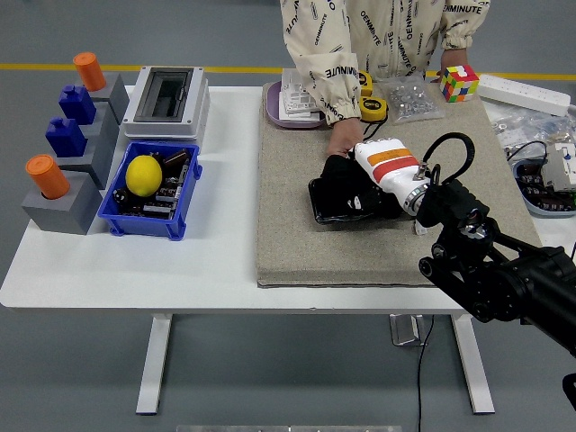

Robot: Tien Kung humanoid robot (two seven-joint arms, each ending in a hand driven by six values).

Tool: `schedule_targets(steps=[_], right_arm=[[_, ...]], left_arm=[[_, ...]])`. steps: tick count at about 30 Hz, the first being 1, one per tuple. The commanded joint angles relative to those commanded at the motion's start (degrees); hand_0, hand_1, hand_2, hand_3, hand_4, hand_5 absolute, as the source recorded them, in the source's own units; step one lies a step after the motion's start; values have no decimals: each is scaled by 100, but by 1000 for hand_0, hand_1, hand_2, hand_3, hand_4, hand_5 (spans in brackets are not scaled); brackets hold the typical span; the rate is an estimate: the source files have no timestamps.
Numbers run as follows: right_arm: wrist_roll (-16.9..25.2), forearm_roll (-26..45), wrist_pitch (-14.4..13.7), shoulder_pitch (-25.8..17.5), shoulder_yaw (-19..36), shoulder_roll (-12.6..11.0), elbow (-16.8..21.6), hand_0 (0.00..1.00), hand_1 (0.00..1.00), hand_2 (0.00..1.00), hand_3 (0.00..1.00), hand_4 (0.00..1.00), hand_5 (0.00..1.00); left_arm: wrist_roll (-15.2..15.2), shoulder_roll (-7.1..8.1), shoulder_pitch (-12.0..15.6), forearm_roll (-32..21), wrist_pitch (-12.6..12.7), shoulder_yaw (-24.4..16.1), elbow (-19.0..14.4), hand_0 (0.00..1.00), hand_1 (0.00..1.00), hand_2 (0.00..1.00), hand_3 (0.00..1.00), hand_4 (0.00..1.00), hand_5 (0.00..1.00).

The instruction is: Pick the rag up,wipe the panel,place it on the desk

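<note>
A black panel [335, 211] lies on the grey mat [297, 243] in the middle of the table. My right hand [355, 180], white with an orange stripe, lies over the panel's left part, shut on a black rag [337, 173] that is pressed onto the panel. Much of the panel is hidden under the hand and wrist. A person at the far side rests a hand [342, 139] at the panel's far edge. My left arm is out of view.
A blue bin [180, 225] with a lemon [143, 175] and a grey electrical box [166, 94] stand at the left, beside grey blocks with orange and blue pegs [67, 135]. A Rubik's cube [457, 81], a tape measure [372, 107] and a power strip [525, 93] lie at the back right.
</note>
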Motion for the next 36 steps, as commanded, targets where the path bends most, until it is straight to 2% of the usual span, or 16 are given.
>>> schedule_targets(steps=[8,16,24,36], right_arm=[[-56,77,17,89,-437,170,303,229,315,355,395,998,100],[-65,91,25,127,-506,198,300,229,318,355,396,998,100],[-40,12,17,166,-290,25,53,230,318,355,396,998,99],[0,-100,33,66,221,-458,-353,229,317,356,396,998,98]], left_arm=[[0,2,7,-1,-2,11,0,651,697,742,567,599,477],[1,-4,-12,4,-2,-5,0,650,697,742,566,599,477],[-3,-8,-34,6,-1,-22,0,650,697,742,567,599,477],[1,-24,-37,10,1,-62,0,651,697,742,567,599,477]])
